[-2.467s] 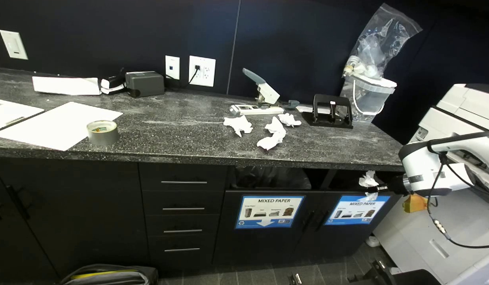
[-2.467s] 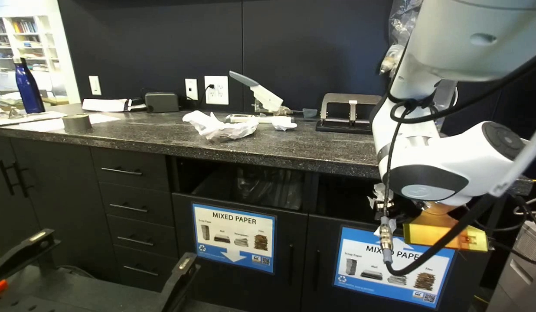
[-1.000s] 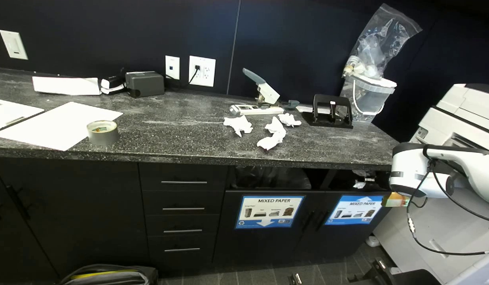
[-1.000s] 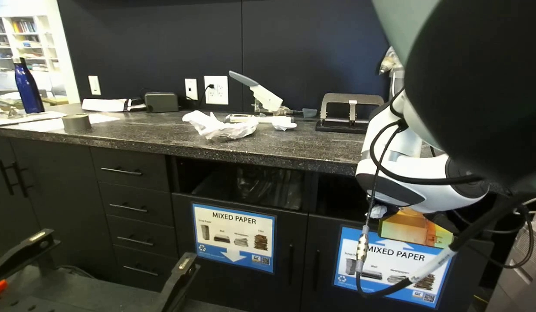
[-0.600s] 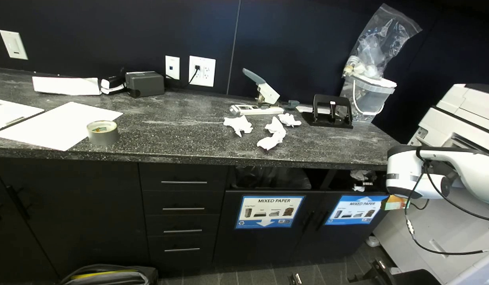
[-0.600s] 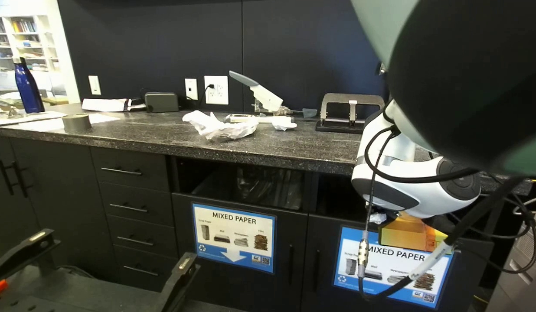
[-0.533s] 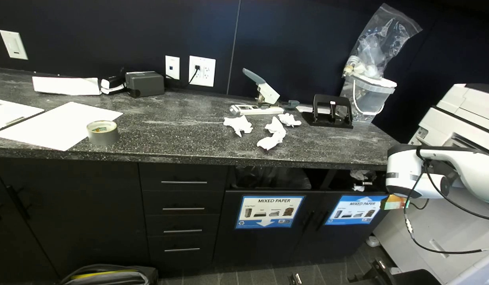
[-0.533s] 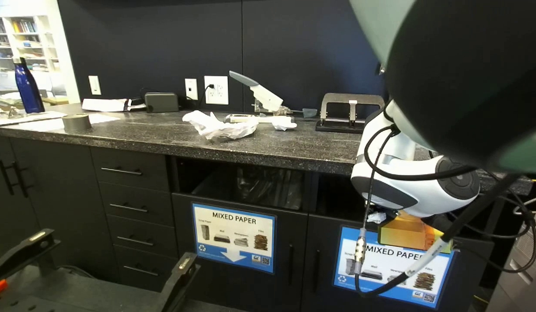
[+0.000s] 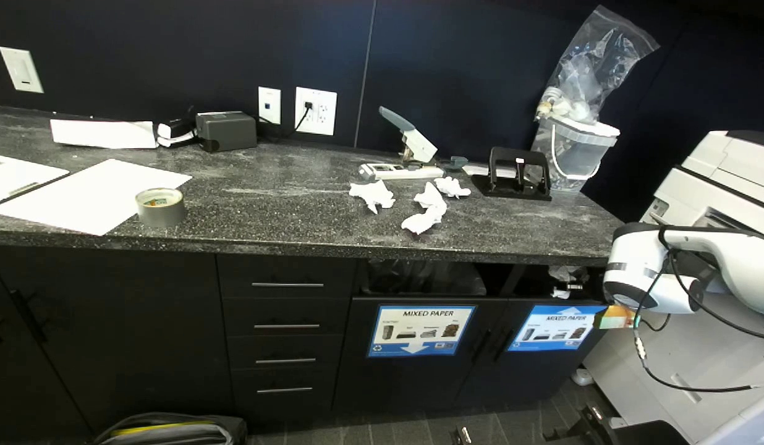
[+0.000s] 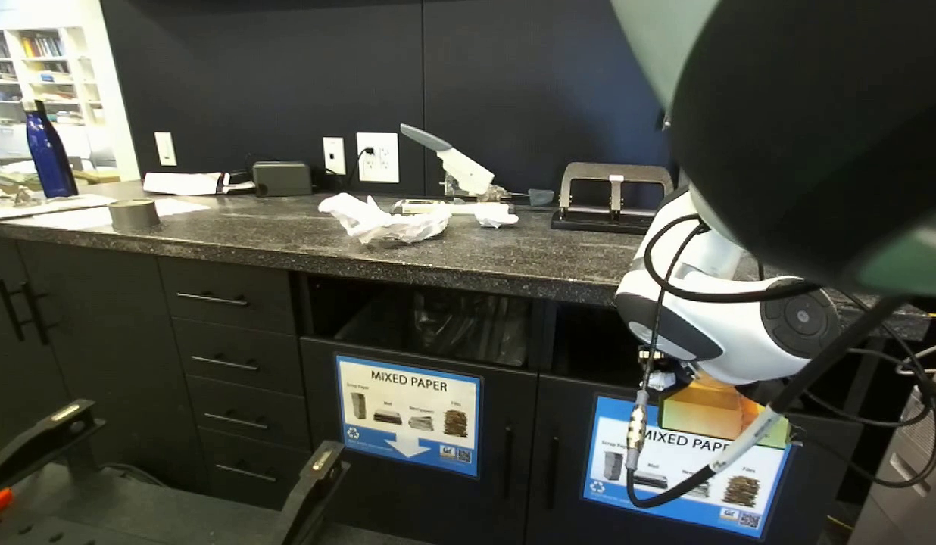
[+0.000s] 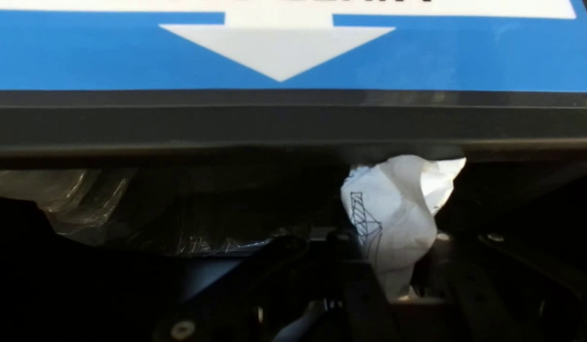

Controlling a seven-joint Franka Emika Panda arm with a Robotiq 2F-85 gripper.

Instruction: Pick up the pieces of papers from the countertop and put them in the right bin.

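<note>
Countertop (image 9: pixel 264 210) above the gripper (image 11: pixel 393 242), its clamped crumpled paper (image 11: pixel 400 199) has been brought inside the right bin opening (image 10: pixel 589 341), presumably for release.

Held in the claw (image 11: pixel 393 242) is a creased white scrap (image 11: pixel 407 209) with dark pen lines; three crumpled white scraps (image 9: pixel 432 210) lie close together on the dark table (image 9: pixel 283 216), higher than the claw.
</note>
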